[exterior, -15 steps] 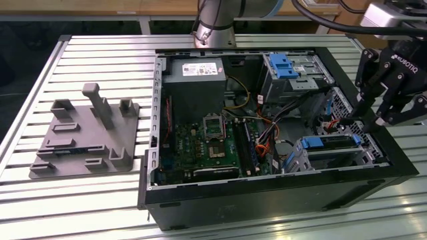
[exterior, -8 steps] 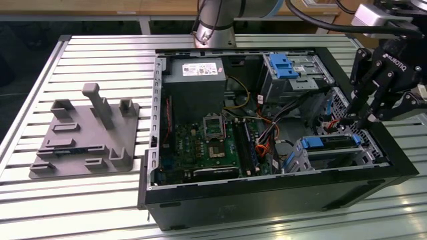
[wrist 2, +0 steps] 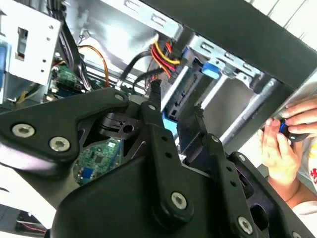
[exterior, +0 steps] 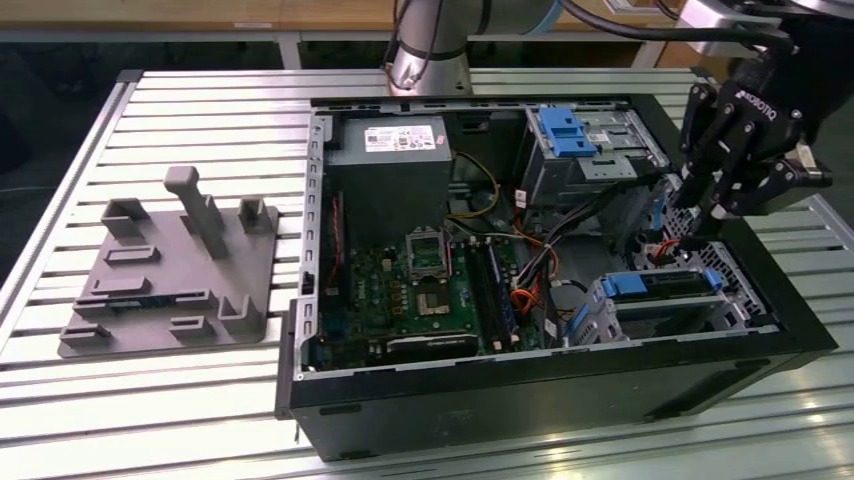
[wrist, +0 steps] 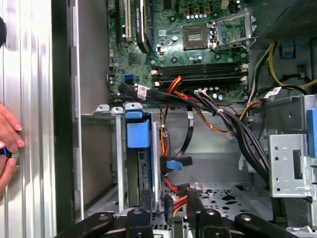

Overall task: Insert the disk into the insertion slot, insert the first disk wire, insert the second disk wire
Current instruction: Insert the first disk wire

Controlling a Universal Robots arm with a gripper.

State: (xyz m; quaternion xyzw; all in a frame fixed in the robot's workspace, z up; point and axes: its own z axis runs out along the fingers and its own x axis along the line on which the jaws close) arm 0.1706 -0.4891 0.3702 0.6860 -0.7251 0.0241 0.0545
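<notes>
Claw (exterior: pixel 697 225) hangs over the case end at the exterior view's right, tip dipped inside just above the slot. It's partly open.

Bench (exterior: pixel 200 110): slatted metal, carries everything.

Case (exterior: pixel 534 375): black PC tower on its side, lid off, approx mid-bench.

Fixture (exterior: pixel 167 275): grey plastic plate w/ upright posts. It lies on the bench at the exterior view's left of the case, apart from it.

Mobo (exterior: pixel 414 290): green, flat on the case floor.

PSU (exterior: pixel 387 160): grey box w/ white label, next to the mobo.

Bay (exterior: pixel 574 135): tall metal, blue latch on top, btwn PSU and claw.

Slot (exterior: pixel 727 290): perforated silver cage in the case corner under the claw.

Disk (exterior: pixel 654 285): seated in the slot, blue carrier showing at the cage's open end.

Wires (wrist: pixel 173 196): red/yellow/orange bundle, in the first wrist view just past the claw, near the disk.

Plug (wrist: pixel 177 163): blue, on a black cable, just beside the disk's edge. Can't tell if it's plugged in.

Hand (wrist: pixel 7 144): a person's, outside the case wall over the bench, pinching sth small and blue.
</notes>
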